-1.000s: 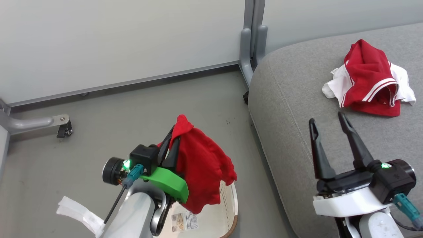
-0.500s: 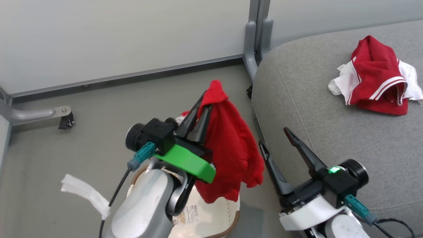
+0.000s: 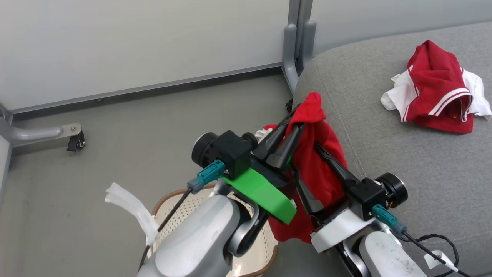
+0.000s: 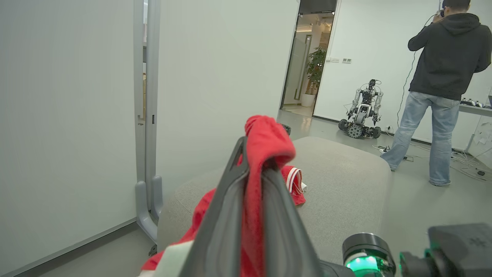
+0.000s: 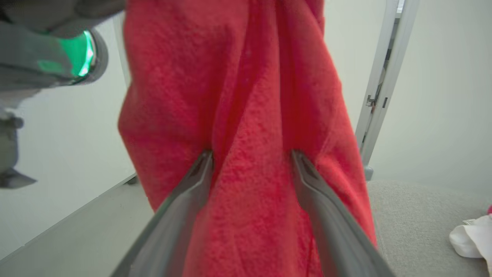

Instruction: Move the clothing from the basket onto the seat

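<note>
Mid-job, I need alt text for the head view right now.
The left gripper holds a red garment pinched aloft, above the basket and beside the grey seat. The right gripper, open, straddles the hanging fabric. A second red-and-white garment lies crumpled on the seat.

Far beyond the left pincer [image 4: 253, 156], to its right, a person [image 4: 446, 57] stands, back turned. A small wheeled robot [image 4: 363, 115] sits near a doorway [image 4: 307, 57]. A grey post [image 4: 146, 96] rises left.

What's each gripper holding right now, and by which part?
Left gripper pinches the hanging red clothing by a bunched fold at its top. Right gripper holds nothing: fingers spread open against the cloth.
</note>
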{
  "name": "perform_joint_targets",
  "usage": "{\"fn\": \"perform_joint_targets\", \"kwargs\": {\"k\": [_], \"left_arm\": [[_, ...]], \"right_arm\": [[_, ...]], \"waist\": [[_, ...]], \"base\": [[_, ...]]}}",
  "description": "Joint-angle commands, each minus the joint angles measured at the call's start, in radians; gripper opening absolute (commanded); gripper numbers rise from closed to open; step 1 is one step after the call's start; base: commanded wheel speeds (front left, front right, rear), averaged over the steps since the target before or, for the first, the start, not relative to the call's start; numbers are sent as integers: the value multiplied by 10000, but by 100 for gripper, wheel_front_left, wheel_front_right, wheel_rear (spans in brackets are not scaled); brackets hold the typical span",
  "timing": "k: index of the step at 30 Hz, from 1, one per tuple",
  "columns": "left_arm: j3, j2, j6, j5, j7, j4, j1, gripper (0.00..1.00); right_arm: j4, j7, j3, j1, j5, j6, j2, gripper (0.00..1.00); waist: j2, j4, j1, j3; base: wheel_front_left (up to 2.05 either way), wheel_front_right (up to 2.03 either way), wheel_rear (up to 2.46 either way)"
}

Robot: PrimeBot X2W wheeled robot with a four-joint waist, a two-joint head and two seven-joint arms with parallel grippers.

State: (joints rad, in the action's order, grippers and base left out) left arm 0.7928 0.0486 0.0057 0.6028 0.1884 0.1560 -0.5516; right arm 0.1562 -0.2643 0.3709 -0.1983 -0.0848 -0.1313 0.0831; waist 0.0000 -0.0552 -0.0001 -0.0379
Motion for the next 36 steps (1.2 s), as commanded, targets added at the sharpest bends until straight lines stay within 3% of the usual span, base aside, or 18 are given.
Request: {"fn": "perform_joint_targets", "kwargs": {"k": [1, 12, 13, 15, 36], "left_arm": [[161, 33, 91, 126, -14, -141, -223, 0], [866, 34, 474, 704, -188, -425, -531, 0], [892, 34, 481, 729, -178, -406, -512, 0], [938, 36, 499, 754, -184, -349, -474, 0], [893, 335, 462, 1022, 17, 1092, -36, 0]], "right_arm": [[222, -1, -119, -88, 88, 10, -21, 100], [814, -1, 136, 51, -48, 10, -120, 98], [780, -1, 152, 49, -79, 10, -110, 75], [698, -1, 217, 40, -118, 10, -92, 0], [733, -2, -97, 272, -685, 10, 64, 0]], "waist": [[0, 30, 1, 57], [0, 121, 1, 248], [0, 122, 1, 259], [0, 131, 1, 272], [0, 263, 1, 156]], "base": [[0, 0, 0], [0, 0, 0], [0, 0, 0], [0, 0, 0], [0, 0, 0]]}}
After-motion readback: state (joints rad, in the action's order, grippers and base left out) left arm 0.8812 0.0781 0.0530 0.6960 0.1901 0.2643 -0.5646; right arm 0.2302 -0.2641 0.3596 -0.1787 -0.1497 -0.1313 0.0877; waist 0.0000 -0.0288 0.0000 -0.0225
